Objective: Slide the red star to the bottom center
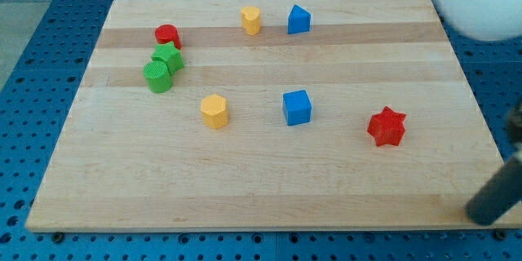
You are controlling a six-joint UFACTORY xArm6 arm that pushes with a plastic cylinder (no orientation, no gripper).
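Note:
The red star [386,126] lies on the wooden board [269,196] at the view's right, a little below mid-height. My tip [479,214] shows as the end of a dark, blurred rod at the view's bottom right, near the board's right edge. It is below and to the right of the red star and well apart from it, touching no block.
A blue cube [297,107] sits left of the star and a yellow hexagon [214,111] further left. Two green blocks [162,67] and a red cylinder [167,36] cluster at the upper left. A yellow block [251,19] and a blue block [299,19] stand near the top. A blurred white arm part [477,0] fills the top right.

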